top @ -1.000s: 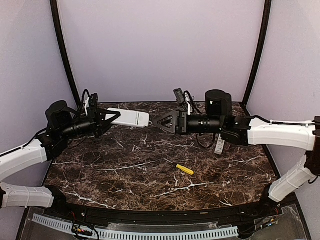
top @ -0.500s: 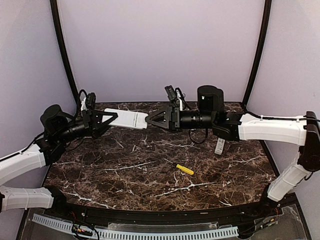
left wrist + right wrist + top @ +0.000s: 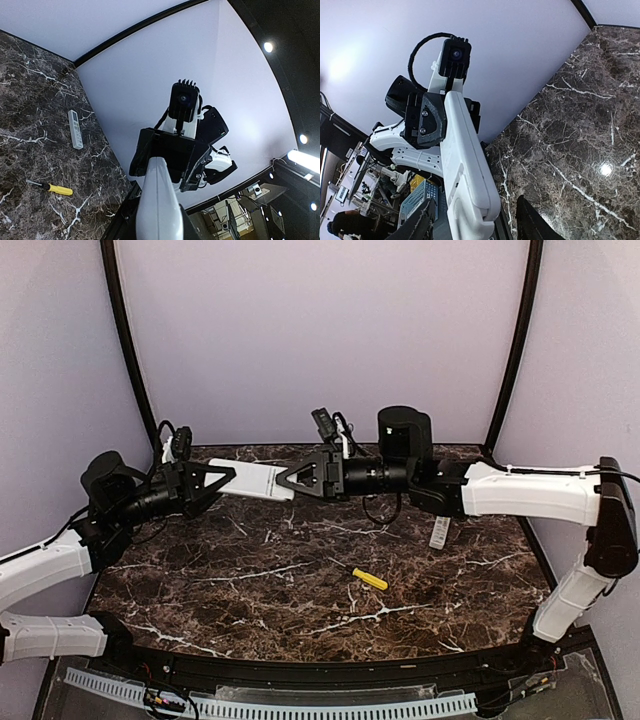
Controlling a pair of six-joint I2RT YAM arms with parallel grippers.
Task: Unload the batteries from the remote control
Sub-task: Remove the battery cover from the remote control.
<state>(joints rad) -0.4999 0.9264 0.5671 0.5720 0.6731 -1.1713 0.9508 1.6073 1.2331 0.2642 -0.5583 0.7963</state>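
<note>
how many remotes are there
2. One remote is held aloft by the left claw; the other remote lies on the table beside the right arm. None seems hidden.

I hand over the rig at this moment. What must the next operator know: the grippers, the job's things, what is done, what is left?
Left gripper: shut on the white remote, holding it in the air over the far side of the table.
Right gripper: open, fingers at the remote's free end, not closed on it.
Batteries: none visible in any view; the cover's state cannot be told.
On the table: yellow-handled screwdriver, slim white piece to the right.
Done: remote lifted.
Left: probably grip with the right, open it, take the batteries out.
</note>
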